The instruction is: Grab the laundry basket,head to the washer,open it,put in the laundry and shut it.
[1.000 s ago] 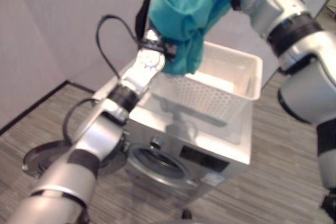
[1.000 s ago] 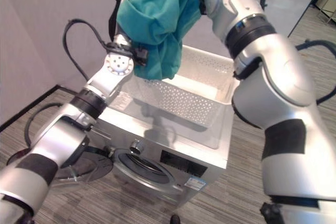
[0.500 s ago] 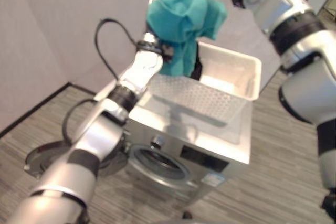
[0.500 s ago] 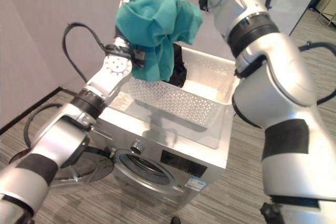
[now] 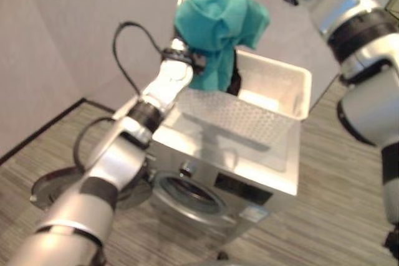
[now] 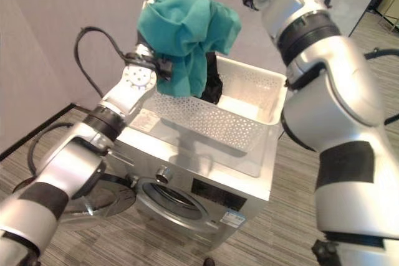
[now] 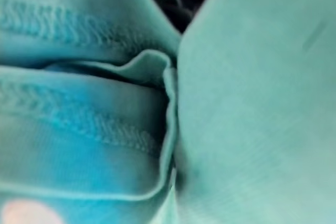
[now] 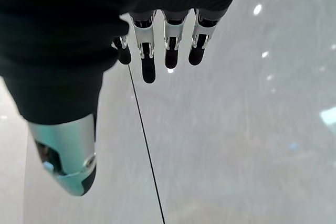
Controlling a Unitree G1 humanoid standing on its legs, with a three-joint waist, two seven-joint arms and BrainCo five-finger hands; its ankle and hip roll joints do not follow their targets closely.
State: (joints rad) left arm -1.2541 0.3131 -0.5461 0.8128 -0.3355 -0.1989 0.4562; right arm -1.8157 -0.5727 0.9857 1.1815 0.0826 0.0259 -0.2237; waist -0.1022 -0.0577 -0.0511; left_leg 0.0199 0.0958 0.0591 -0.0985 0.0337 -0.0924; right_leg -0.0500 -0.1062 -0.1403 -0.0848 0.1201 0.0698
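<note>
1. Change vs 1 s ago: the right arm has let go of the bundle. Then it was up against the teal cloth garment (image 5: 219,20) together with a dark item; now the right hand (image 8: 157,40) is raised clear at the top right of the frame, fingers straight and spread, holding nothing, wall behind it.
2. The dark garment (image 6: 212,85) has dropped and now hangs into the white perforated plastic laundry basket (image 5: 274,101), just under the teal one.
3. Teal garment sits bunched at upper centre, draped over the left hand (image 5: 181,54). The left wrist camera sees teal fabric (image 7: 105,103) right up against it, so I cannot tell how those fingers are set.
4. Almost no change in the last half second apart from the right arm lifting slightly.
5. Basket rests on top of the silver front-loading washing machine (image 5: 249,185); round door (image 5: 187,194) at lower left stands open.
6. Judgement: load is now single-handed on the left; door is already open, and the right hand is free. Loose drape could slip off.
</note>
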